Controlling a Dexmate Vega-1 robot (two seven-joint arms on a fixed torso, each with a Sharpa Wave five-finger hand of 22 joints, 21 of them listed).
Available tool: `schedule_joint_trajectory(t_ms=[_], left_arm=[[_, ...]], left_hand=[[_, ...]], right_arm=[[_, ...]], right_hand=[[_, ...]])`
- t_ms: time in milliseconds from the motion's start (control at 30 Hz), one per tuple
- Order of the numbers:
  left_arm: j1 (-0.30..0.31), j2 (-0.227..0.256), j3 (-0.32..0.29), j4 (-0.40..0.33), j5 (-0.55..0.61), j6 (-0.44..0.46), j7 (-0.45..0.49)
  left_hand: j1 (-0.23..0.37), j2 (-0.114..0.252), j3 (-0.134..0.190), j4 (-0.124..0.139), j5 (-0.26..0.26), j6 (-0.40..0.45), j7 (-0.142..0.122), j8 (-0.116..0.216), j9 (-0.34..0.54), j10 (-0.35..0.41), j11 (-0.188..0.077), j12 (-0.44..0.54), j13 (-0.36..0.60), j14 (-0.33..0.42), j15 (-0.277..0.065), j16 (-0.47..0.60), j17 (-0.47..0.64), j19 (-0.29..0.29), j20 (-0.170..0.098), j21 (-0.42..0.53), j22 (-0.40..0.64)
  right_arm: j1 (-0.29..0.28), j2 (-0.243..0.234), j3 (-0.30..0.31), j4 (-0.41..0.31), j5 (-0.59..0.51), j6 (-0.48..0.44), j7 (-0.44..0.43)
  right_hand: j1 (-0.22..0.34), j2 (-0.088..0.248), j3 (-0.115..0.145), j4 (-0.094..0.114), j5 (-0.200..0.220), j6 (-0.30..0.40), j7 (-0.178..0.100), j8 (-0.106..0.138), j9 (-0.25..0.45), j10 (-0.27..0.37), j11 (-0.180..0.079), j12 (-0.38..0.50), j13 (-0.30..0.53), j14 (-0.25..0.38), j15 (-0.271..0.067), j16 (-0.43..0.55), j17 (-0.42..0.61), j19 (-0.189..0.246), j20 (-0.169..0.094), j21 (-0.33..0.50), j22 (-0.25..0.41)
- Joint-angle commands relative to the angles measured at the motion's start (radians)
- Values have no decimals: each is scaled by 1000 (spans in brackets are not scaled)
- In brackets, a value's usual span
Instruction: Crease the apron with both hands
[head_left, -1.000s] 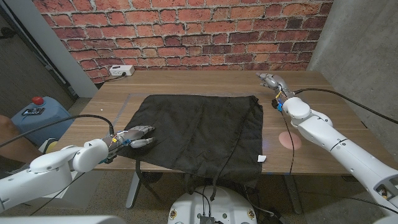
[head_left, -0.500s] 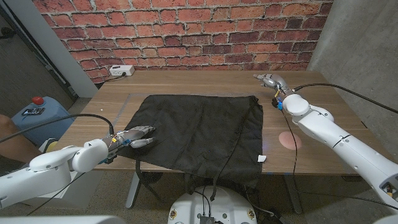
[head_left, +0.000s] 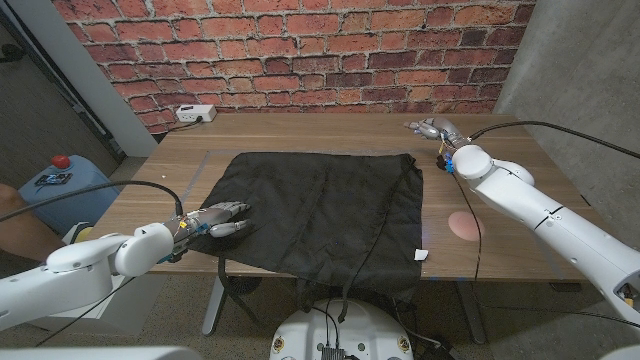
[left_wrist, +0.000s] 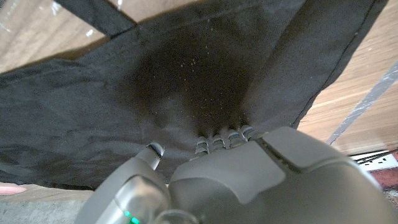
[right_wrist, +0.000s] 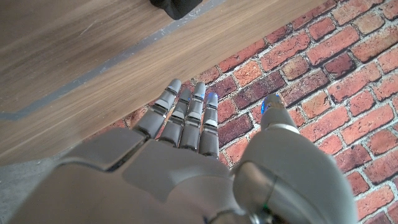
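A black apron lies spread on the wooden table, its straps hanging over the near edge. My left hand is at the apron's near-left corner. Its fingers lie over the cloth with the thumb apart, not pinching it. In the left wrist view the fingertips rest on the apron. My right hand hovers over bare wood just beyond the apron's far-right corner, open with fingers stretched out. The right wrist view shows those fingers straight, and a bit of the apron apart from them.
A white power strip lies at the table's far left. A blue container with a red cap stands on the floor to the left. A small white tag sits at the apron's near-right corner. A brick wall runs behind the table.
My right hand and forearm have shifted slightly left, toward the apron's far-right corner. The left hand and the apron have stayed still.
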Motion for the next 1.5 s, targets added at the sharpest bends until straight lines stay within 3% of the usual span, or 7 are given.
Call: schedule_joint_trajectory(t_ms=[33, 967, 1500], left_arm=[[2, 31, 11, -5, -21, -6, 27], [-45, 87, 81, 3, -65, -33, 63], [-64, 132, 121, -11, -97, -19, 109]], left_hand=[[-9, 0, 7, -4, 2, 4, 1, 2, 0, -14, 0, 4, 0, -72, 6, 3, 2, -33, -8, 7, 2], [-15, 0, 26, -15, 4, 17, 1, 0, -1, -2, 0, 4, 0, -62, 8, 0, -3, -30, -10, 7, 1], [-16, -1, 36, -19, 5, 27, 2, 0, -1, 3, 0, 3, 0, -57, 8, -1, -4, -26, -11, 7, 1]], right_arm=[[47, -26, -51, -42, -56, -117, 43], [208, -49, -224, -35, -241, -332, 209], [259, -52, -289, 1, -315, -377, 288]], right_hand=[[13, -2, 0, 2, 8, 10, 2, 3, 1, 7, -1, 12, 6, 14, 2, 9, 2, 5, 8, -1, 3], [39, -20, -5, 0, 14, 29, 2, 1, 2, 29, -9, 31, 19, 27, -2, 6, 6, -7, 19, -7, 4], [58, -34, -11, 4, 21, 75, -15, 10, 4, 68, -26, 54, 28, 66, -26, 16, 12, -6, 17, -5, 4]])
